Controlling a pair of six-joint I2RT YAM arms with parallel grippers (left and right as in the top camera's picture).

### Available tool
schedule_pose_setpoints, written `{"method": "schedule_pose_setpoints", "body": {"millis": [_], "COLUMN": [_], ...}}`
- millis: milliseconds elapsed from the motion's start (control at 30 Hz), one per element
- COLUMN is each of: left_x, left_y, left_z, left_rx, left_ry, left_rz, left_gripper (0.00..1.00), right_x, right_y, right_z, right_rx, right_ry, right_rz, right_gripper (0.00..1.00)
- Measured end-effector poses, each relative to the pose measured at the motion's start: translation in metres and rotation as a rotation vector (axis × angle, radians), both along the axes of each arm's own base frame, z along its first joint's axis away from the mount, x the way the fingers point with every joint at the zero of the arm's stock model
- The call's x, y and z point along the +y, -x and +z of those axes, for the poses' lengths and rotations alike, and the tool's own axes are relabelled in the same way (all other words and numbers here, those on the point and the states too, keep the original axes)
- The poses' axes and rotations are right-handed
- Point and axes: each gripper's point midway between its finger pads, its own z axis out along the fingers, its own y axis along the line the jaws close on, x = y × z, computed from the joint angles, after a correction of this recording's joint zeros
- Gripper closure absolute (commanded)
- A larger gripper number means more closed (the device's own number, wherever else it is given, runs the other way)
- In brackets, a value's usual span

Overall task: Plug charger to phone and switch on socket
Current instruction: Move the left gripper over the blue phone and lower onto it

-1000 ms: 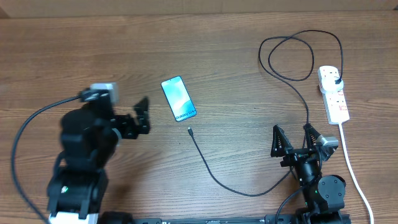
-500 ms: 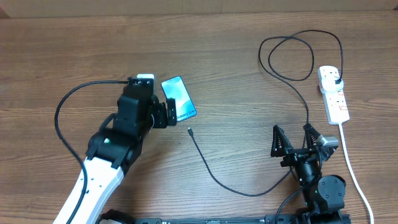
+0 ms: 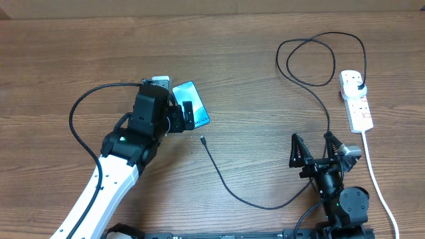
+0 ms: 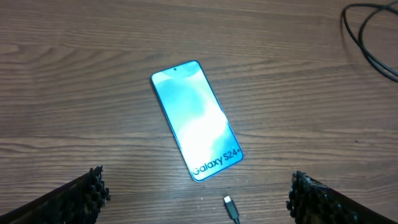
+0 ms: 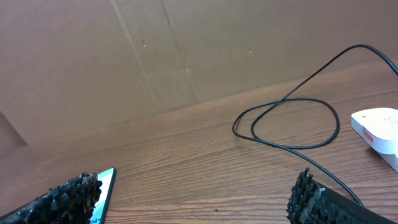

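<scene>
The phone (image 3: 190, 95) lies face up on the wooden table, its screen reading "Galaxy S24+" in the left wrist view (image 4: 196, 121). My left gripper (image 3: 180, 118) hovers open over the phone's near left part, fingers wide apart (image 4: 198, 200), holding nothing. The charger's small plug tip (image 3: 202, 139) (image 4: 231, 207) lies just below the phone. Its black cable (image 3: 265, 206) curves right, loops at the back, and its black plug sits in the white socket (image 3: 356, 103). My right gripper (image 3: 313, 149) rests open and empty near the front edge (image 5: 193, 202).
The socket's thick white cord (image 3: 373, 174) runs down the right side past the right arm. The cable loop (image 5: 292, 121) lies on the table before a cardboard wall (image 5: 124, 56). The left arm's own black cable (image 3: 80, 113) arcs at its left.
My left arm has swung right and forward from the table's left side until its open gripper is over the phone. The right arm, cable and socket have not moved.
</scene>
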Motion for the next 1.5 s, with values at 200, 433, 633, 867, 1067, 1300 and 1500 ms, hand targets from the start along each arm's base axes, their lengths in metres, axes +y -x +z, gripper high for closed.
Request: {"method": "schedule_pose_setpoints", "body": {"millis": [200,433,633,867,1067,1300,1500], "left_x": [-0.002,0.003,-0.008,-0.023,-0.030,-0.032,-0.036], "left_y": [0.001,-0.007,-0.042,-0.065,-0.076,-0.074,-0.071], "left_z": [-0.001,-0.013,-0.017,-0.045,-0.081,-0.107,-0.122], "left_rx": [0.035,0.177,0.258,0.399,0.489,0.558,0.604], "left_ry": [0.065,0.024,-0.016,-0.079,-0.116,-0.105,-0.086], "left_rz": [0.055,0.152,0.177,0.208,0.222,0.270,0.291], "left_gripper": [0.00,0.00,0.00,0.00,0.00,0.00,0.00], "right_x": [0.000,0.000,0.000,0.000,0.000,0.000,0.000], "right_y": [0.000,0.000,0.000,0.000,0.000,0.000,0.000], "right_z": [0.000,0.000,0.000,0.000,0.000,0.000,0.000], "right_rx": [0.000,0.000,0.000,0.000,0.000,0.000,0.000], "right_ry": [0.000,0.000,0.000,-0.001,0.000,0.000,0.000], "right_rz": [0.000,0.000,0.000,0.000,0.000,0.000,0.000], "right_gripper": [0.00,0.00,0.00,0.00,0.00,0.00,0.00]}}
